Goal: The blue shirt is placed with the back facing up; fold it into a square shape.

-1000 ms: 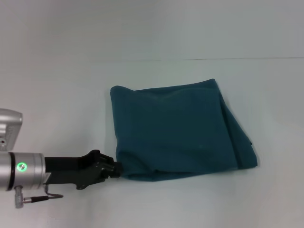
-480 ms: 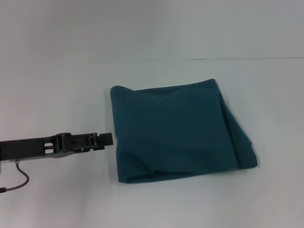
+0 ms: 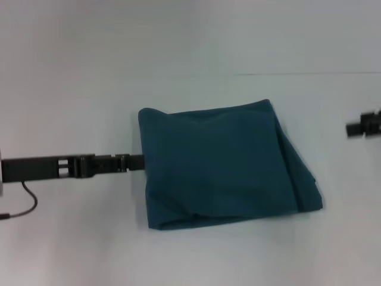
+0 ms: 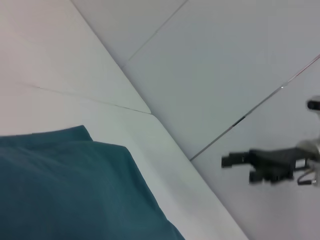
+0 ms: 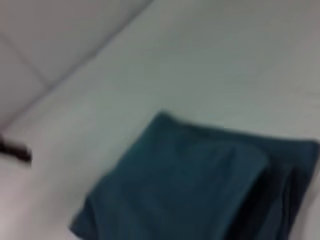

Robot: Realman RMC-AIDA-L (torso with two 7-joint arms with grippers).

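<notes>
The blue shirt (image 3: 220,164) lies folded into a rough square in the middle of the white table, plain side up, with stacked layers showing along its right edge. My left gripper (image 3: 134,162) reaches in from the left, seen edge-on, with its tip at the middle of the shirt's left edge. Whether it touches the cloth is unclear. My right gripper (image 3: 363,126) just enters at the far right, well apart from the shirt. The left wrist view shows the shirt (image 4: 70,190) and the right gripper (image 4: 252,162) farther off. The shirt (image 5: 200,190) fills the lower right part of the right wrist view.
The white table (image 3: 196,256) spreads around the shirt on all sides. A thin seam line (image 3: 309,74) runs across the table behind the shirt. A cable (image 3: 27,199) hangs from the left arm.
The left gripper moved away from the shirt's near left corner to the middle of the left edge. The right gripper came into view at the right.
</notes>
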